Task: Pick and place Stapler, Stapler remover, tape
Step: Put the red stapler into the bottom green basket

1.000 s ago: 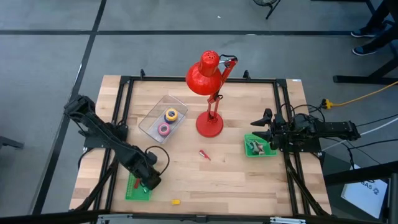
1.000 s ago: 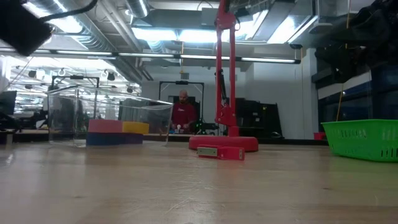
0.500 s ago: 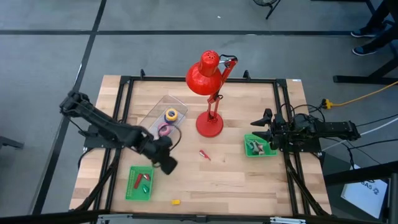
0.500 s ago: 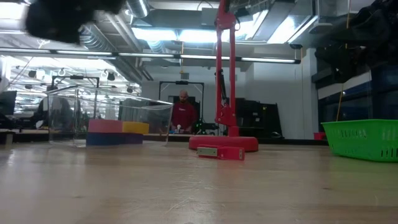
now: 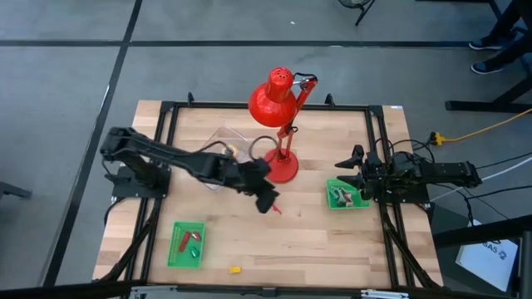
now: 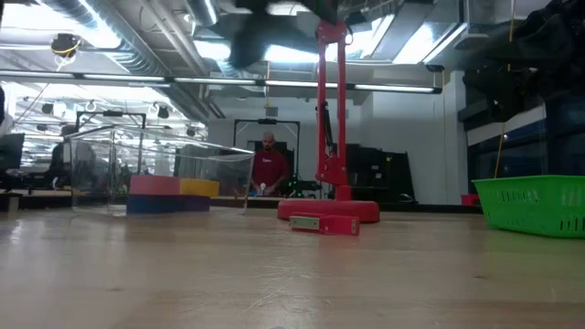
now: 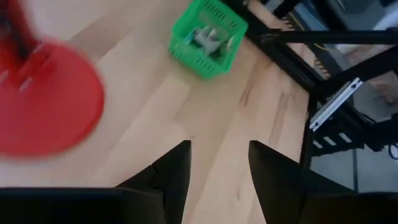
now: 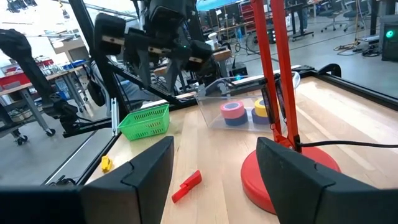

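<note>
At frame centre, the left gripper [image 5: 268,198] hovers above the small red stapler [image 5: 273,207], jaws open and empty. At right, the right gripper [image 5: 349,170] waits over a green basket [image 5: 347,195], jaws open.

Red lamp [image 5: 279,124] stands toward the far edge of the wooden table [image 5: 332,241], round base on the wood, head tipped up past the far edge. A clear box [image 6: 146,178] sits beside it on the left half, partly hidden from above. One green basket [image 5: 187,244] is near the front left corner, another [image 5: 346,194] by the right edge. Small yellow bit [image 5: 235,269] lies at the front edge. A person [image 6: 269,169] in red is in the room behind.
</note>
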`<state>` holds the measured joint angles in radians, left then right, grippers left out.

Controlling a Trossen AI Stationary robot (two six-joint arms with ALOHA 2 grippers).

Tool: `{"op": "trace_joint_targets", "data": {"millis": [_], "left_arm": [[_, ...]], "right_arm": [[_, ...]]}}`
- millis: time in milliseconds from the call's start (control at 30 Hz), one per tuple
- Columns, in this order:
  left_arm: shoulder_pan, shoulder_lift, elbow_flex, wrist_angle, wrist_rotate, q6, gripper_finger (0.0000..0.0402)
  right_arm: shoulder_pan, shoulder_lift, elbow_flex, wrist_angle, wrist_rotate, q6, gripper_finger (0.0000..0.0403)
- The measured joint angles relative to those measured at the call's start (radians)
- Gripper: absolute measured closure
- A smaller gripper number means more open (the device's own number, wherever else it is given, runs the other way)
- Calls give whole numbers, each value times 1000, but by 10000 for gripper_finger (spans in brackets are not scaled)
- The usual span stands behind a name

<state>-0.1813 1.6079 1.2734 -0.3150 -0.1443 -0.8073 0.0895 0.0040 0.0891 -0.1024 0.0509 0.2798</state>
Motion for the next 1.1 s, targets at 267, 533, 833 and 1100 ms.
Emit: {"op": "trace_joint_targets", "data": {"millis": [267, 533, 833, 1100], "left_arm": [[49, 189, 114, 26, 120, 342, 245], [49, 272, 115, 34, 162, 698, 245], [64, 317, 117, -105, 180, 874, 245], [51, 388, 115, -123, 181, 1017, 245]], "right_arm": [[0, 0, 0, 0, 0, 0, 171], [0, 0, 0, 0, 0, 0, 171], [0, 0, 0, 0, 0, 1, 171], [0, 0, 0, 0, 0, 0, 171]]}}
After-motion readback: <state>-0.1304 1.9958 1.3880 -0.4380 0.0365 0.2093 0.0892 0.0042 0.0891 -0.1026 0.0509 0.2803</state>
